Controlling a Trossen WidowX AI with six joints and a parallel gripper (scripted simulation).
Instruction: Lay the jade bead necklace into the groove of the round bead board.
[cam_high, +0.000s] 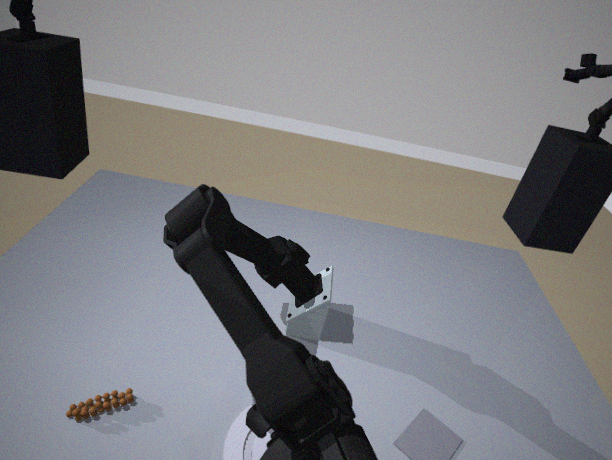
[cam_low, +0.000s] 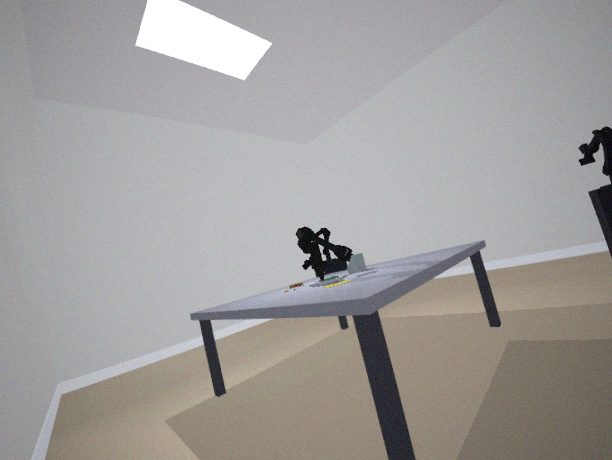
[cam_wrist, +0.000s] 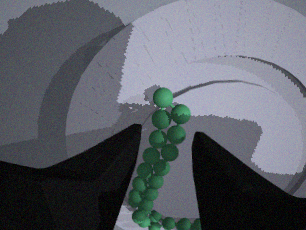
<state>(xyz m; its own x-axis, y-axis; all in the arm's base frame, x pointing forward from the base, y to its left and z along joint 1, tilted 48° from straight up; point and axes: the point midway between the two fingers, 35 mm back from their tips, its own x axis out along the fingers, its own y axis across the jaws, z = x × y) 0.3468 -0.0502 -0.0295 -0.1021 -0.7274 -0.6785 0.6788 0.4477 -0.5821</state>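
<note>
The jade bead necklace (cam_wrist: 161, 119) (cam_low: 330, 278) lies bunched on the round bead board, in a narrow double row that bends right at its lower end. The pale round bead board (cam_wrist: 200, 30) (cam_high: 233, 440) shows its curved groove; in the top view my arm hides most of it. My gripper (cam_wrist: 166, 135) (cam_low: 322, 278) is open, low over the board, with the double row of beads between its fingers. A gap shows on the right side of the beads at the fingertips. In the top view the fingers and the jade beads are hidden.
An orange bead string (cam_high: 105, 403) (cam_low: 296, 285) lies left of the board. A flat grey square (cam_high: 429, 434) lies to its right. A yellow item (cam_low: 338, 284) lies beside the board. A pale upright plate (cam_high: 327, 286) (cam_low: 357, 263) stands by the arm's base.
</note>
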